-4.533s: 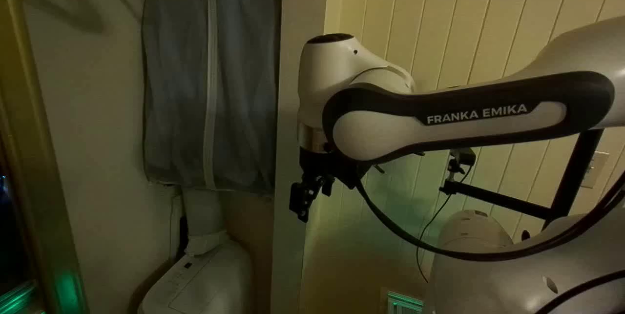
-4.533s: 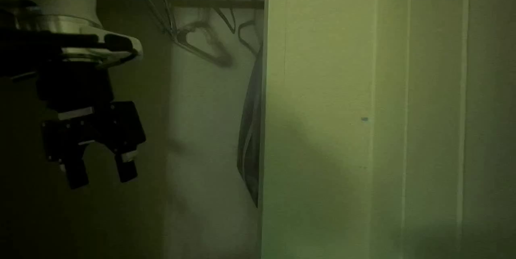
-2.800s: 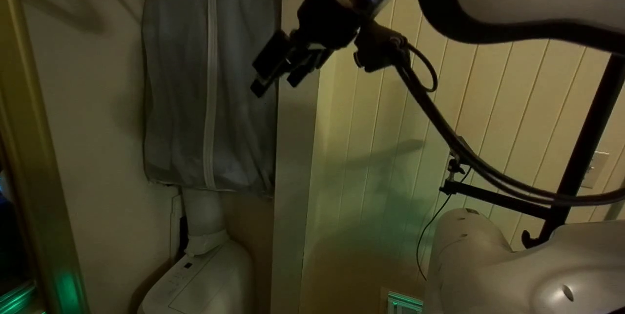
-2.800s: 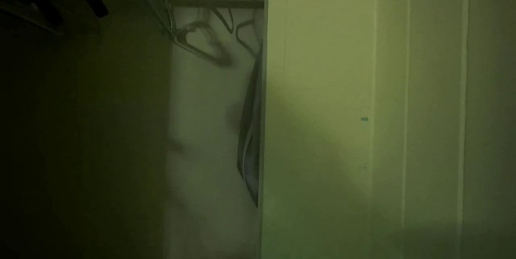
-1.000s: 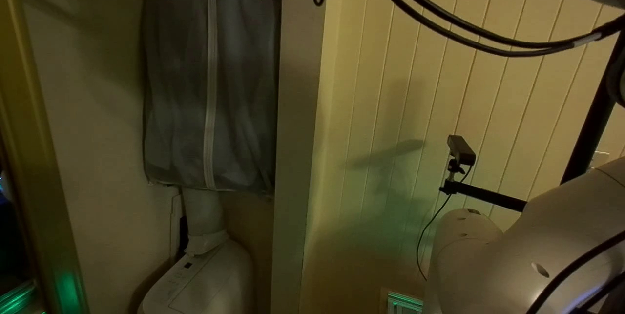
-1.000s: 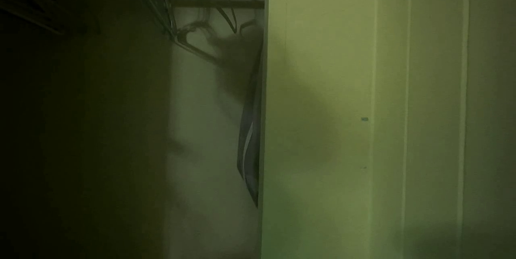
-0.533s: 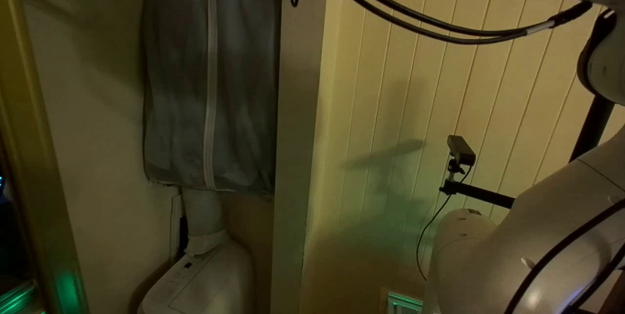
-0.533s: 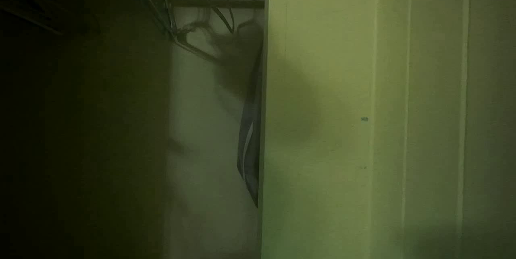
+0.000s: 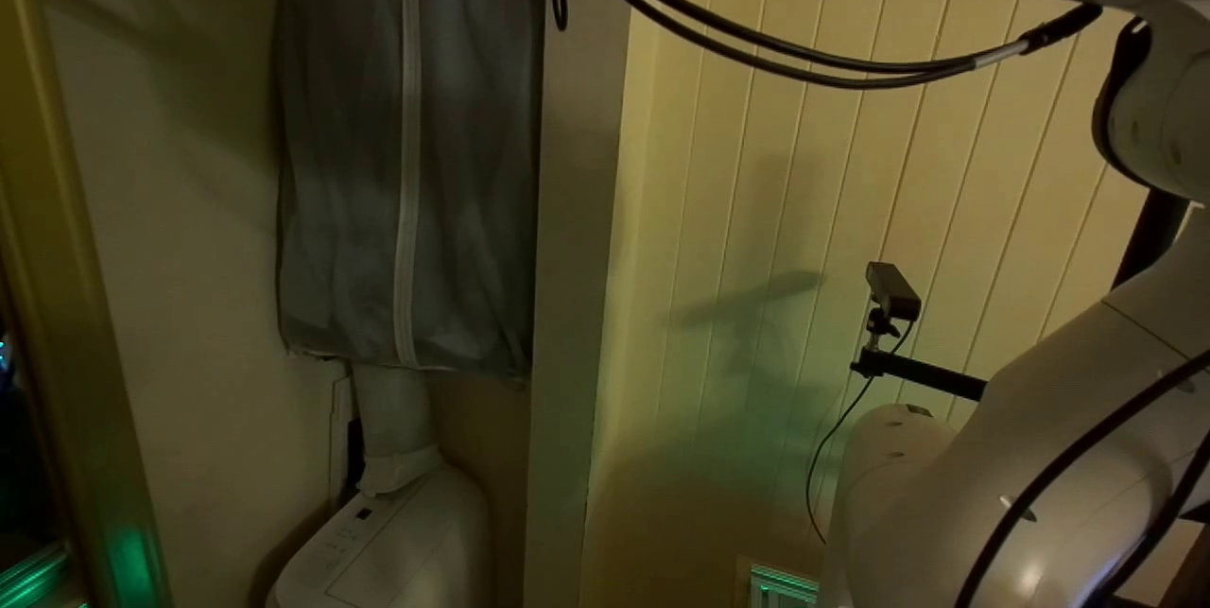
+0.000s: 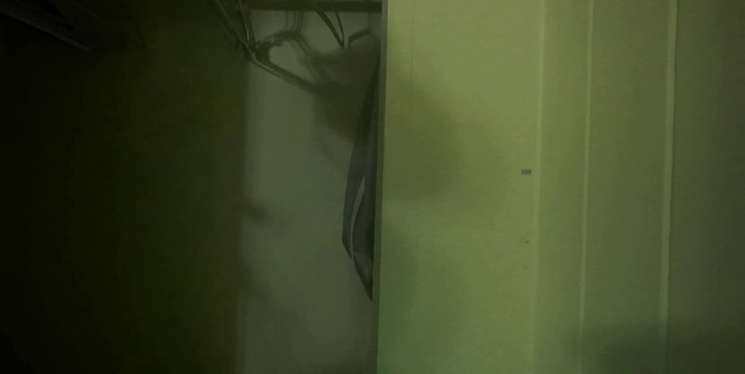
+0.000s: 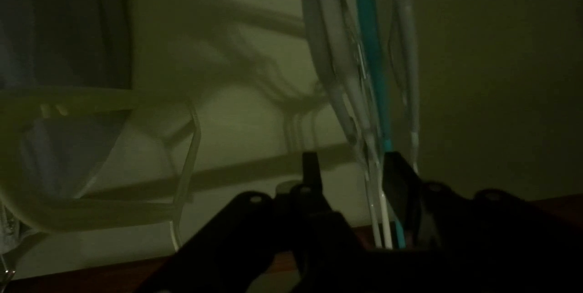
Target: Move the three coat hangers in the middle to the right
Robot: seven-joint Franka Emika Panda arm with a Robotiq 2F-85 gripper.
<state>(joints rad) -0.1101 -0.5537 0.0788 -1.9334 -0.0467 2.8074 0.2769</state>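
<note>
In the middle of the wrist view hang three coat hangers: a grey hanger (image 11: 319, 47), a white hanger (image 11: 341, 42) and a teal hanger (image 11: 371, 33). My gripper (image 11: 350, 156) reaches around their lower-seen stems with its fingers apart. The stems lie close to the right finger, which covers part of the teal one. A clear gap separates them from the left finger. Another pale hanger (image 11: 412, 56) passes outside the right finger. In an exterior view the bunched hangers (image 10: 218, 2) show dimly at the top; the gripper is out of both exterior views.
A large pale hanger (image 11: 82, 215) is on the left, near the grey garment bag (image 9: 340, 164). A reddish-brown wooden bar (image 11: 104, 279) crosses behind the gripper. The closet's door post (image 9: 577, 211) stands beside the bag, with a white appliance (image 9: 406, 542) below.
The gripper has risen out of both exterior views, and its cables have shifted left over the last second. A pair of hangers at the top of an exterior view sways slightly.
</note>
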